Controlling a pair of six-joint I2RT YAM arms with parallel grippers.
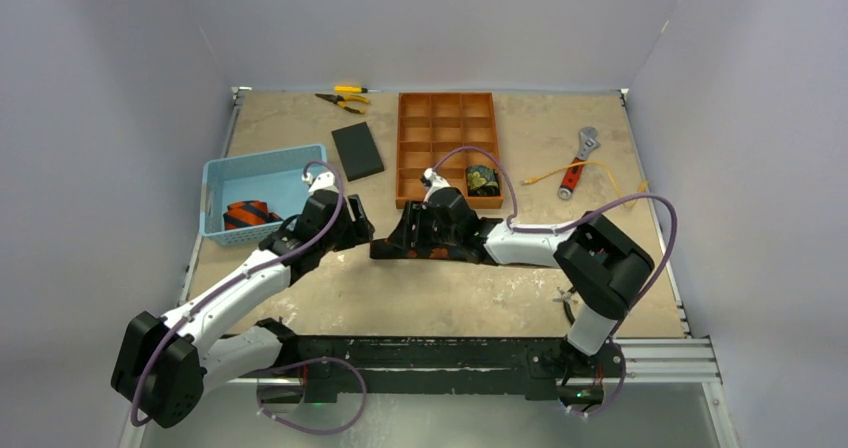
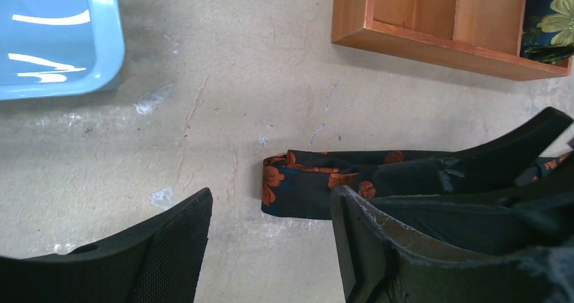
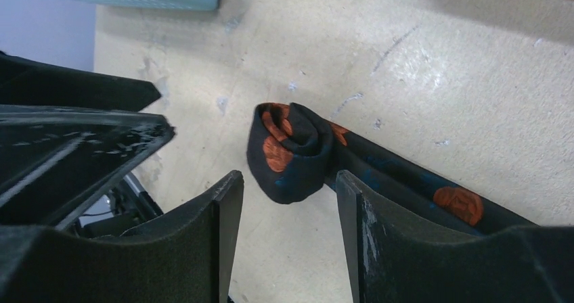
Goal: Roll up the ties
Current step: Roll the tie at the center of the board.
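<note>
item: tie-rolling bench, part done.

near, frame centre of the top view: left gripper (image 2: 271,205) and right gripper (image 3: 288,184) meet nose to nose over the orange-flowered tie (image 3: 294,151), which lies on the table.
- left gripper: jaws apart, nothing between them. the tie's end lies on the table just past the fingertips.
- right gripper: jaws apart, one either side of the tie's coiled end. no pad visibly presses the cloth, so nothing is held.

mid, left of the top view: blue basket (image 1: 260,178) holding a striped tie (image 1: 250,213), bundled. whether it is neatly rolled is too small to tell.

mid, upper centre: wooden compartment tray (image 1: 402,148), with the green-gold tie (image 1: 482,180) rolled in its lower right compartment.

progress, as judged: one tie rolled and stowed, one seemingly done, the third barely begun, with a few turns at one end and the rest flat.

views:
- the right wrist alone shows the spiral.
- the left wrist shows that end only as a flat folded band.
- the top view hides this tie under the grippers but best shows the basket's tie.
</note>
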